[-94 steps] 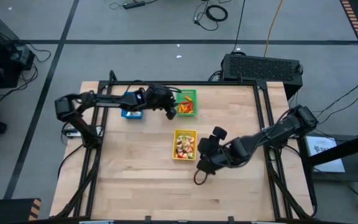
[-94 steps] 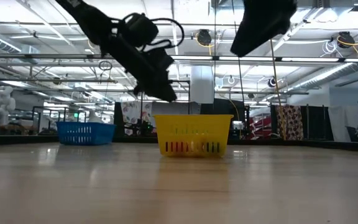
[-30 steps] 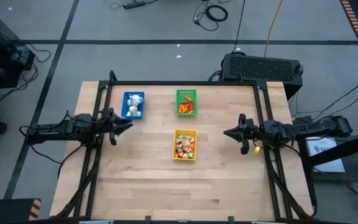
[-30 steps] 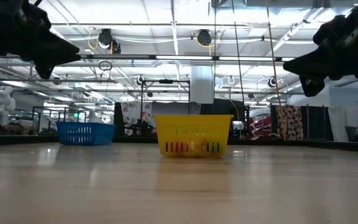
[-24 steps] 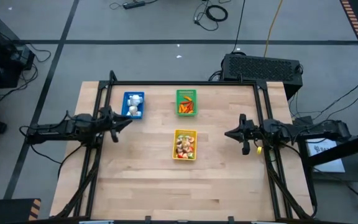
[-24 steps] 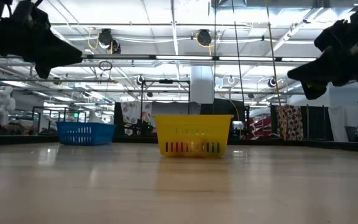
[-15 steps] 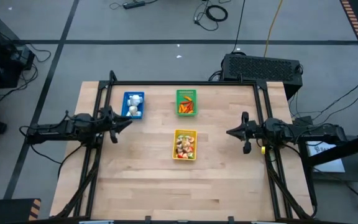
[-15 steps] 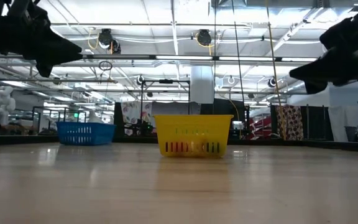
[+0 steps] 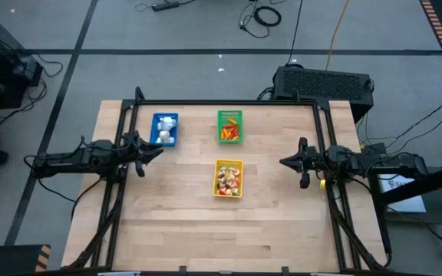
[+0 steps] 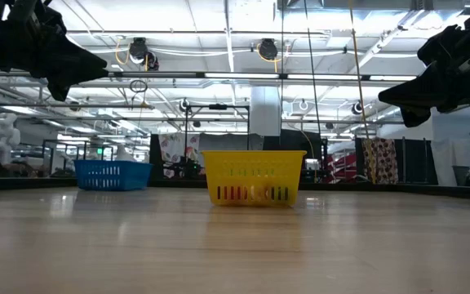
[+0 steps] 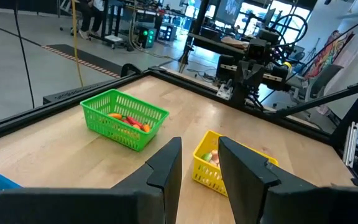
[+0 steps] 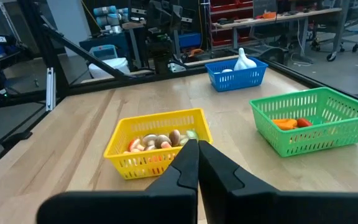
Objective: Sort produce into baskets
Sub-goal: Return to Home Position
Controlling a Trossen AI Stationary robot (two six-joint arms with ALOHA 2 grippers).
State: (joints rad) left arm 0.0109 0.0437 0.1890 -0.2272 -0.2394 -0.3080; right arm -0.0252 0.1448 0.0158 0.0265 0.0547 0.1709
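Observation:
Three baskets stand on the wooden table: a blue basket (image 9: pixel 164 129) with white bulbs (image 12: pixel 243 60), a green basket (image 9: pixel 230 126) with orange-red pieces (image 11: pixel 129 122), and a yellow basket (image 9: pixel 229 178) with mixed produce (image 12: pixel 157 142). My left gripper (image 9: pixel 158 149) hovers level above the table's left side, just on the near side of the blue basket, open with nothing between its fingers (image 11: pixel 166 167). My right gripper (image 9: pixel 282 162) hovers level above the right side, shut and holding nothing, pointing at the yellow basket.
A black box (image 9: pixel 322 83) stands beyond the table's far right corner. Dark frame rails (image 9: pixel 331 146) run along the table's left and right sides. Bare wood (image 9: pixel 221 230) fills the near half of the table.
My right arm has folded back a little toward the table's right edge and its gripper has turned well round and closed. The baskets and their produce have not moved.

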